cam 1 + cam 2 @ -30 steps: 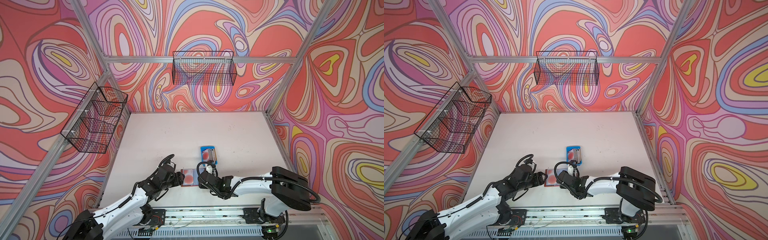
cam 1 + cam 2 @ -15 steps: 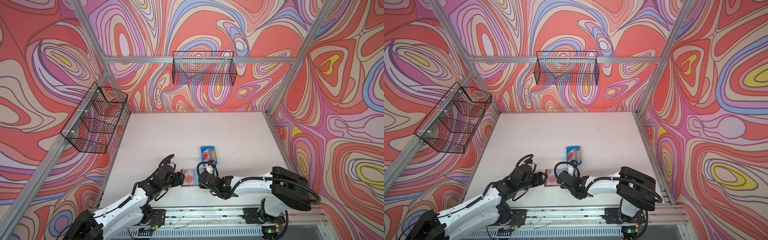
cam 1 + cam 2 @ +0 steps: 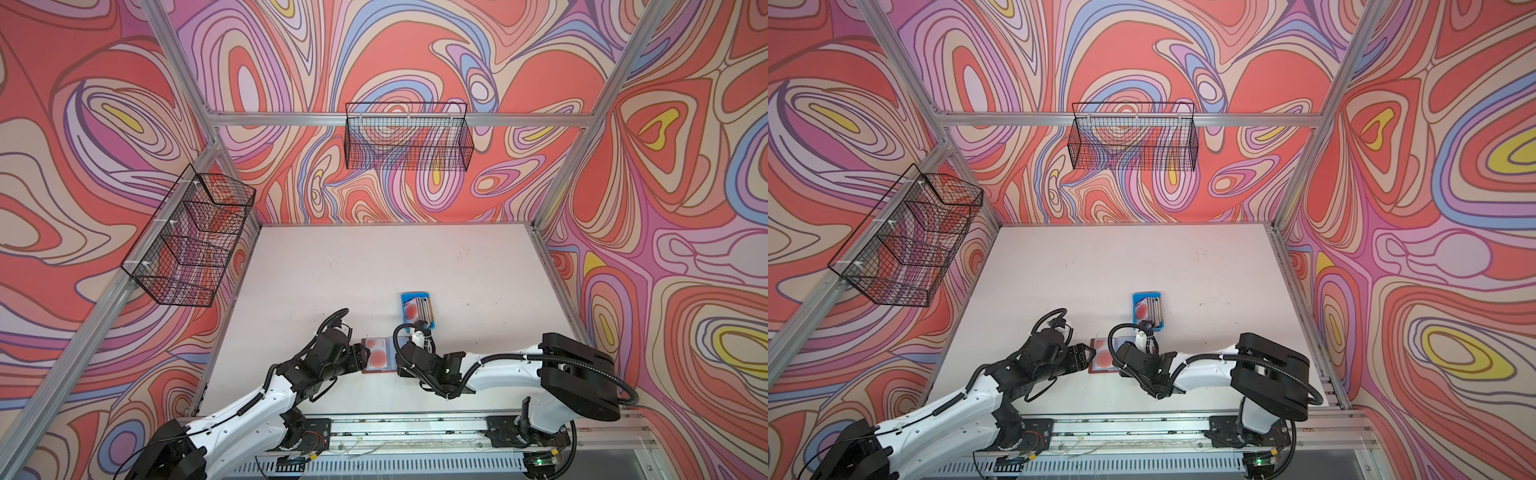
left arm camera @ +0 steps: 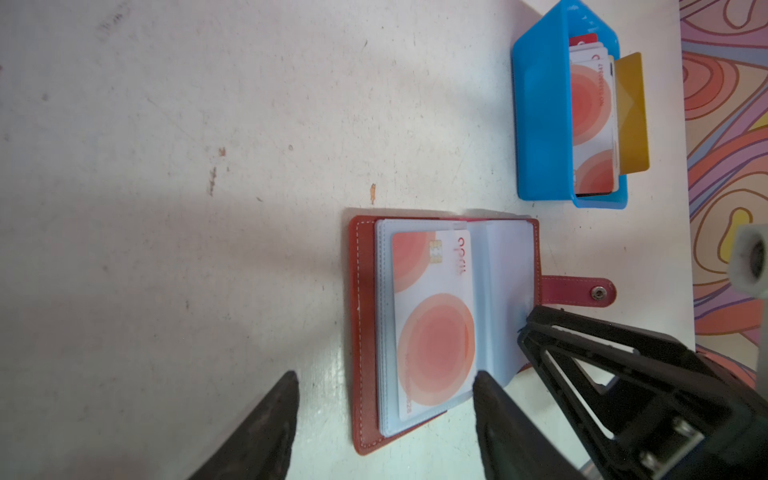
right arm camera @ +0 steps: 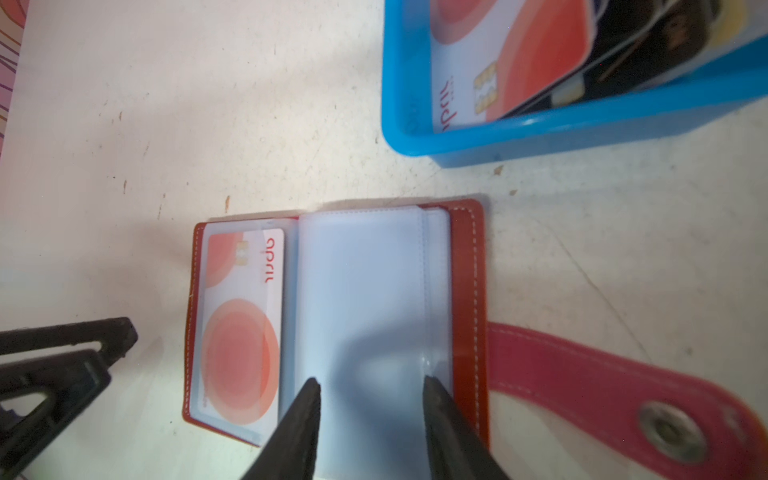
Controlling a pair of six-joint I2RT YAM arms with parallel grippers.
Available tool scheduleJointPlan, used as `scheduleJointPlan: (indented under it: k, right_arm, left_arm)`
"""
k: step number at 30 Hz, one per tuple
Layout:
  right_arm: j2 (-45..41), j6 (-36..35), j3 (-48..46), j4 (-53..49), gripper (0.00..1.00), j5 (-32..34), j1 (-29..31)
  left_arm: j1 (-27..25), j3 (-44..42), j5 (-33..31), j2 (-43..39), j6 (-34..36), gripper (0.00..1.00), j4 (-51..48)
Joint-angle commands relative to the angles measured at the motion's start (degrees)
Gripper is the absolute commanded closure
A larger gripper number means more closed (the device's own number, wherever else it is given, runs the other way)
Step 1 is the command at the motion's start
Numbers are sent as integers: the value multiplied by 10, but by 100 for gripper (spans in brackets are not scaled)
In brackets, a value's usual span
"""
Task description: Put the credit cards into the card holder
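Observation:
The red card holder [image 3: 377, 355] [image 3: 1104, 356] lies open on the table between my two grippers. A white credit card with a big red circle [image 4: 432, 324] [image 5: 241, 332] sits in its left clear sleeve. The facing sleeves [image 5: 361, 291] look empty. Its strap with the snap [image 4: 577, 291] [image 5: 602, 386] lies flat to the right. My left gripper [image 4: 386, 376] [image 3: 362, 356] is open, straddling the near edge of the page with the card. My right gripper [image 5: 372, 379] [image 3: 398, 362] is open, its tips over the empty sleeve page. More credit cards [image 4: 590, 116] [image 5: 511, 54] stand in the blue tray.
The blue tray [image 3: 403, 307] [image 3: 1135, 307] [image 4: 540, 116] stands just behind the holder, a yellow card [image 4: 631, 112] at its right side. Wire baskets hang on the left wall [image 3: 187, 245] and the back wall [image 3: 407, 141]. A metal rail [image 3: 415, 428] runs along the front edge.

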Motion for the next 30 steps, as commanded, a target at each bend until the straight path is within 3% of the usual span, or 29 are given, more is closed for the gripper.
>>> scheduleJointPlan:
  k: [1,20,30]
  right_arm:
    - [16,1,0,19,56,-18,4]
    - [48,2,-5,151,50,-66,-3]
    - [-25,3,10,13,51,10,-3]
  left_arm:
    - [-2,1,1,10,-7,31,14]
    - [-2,-5,10,29,-7,32,33]
    - [-2,-5,15,26,-10,31,33]
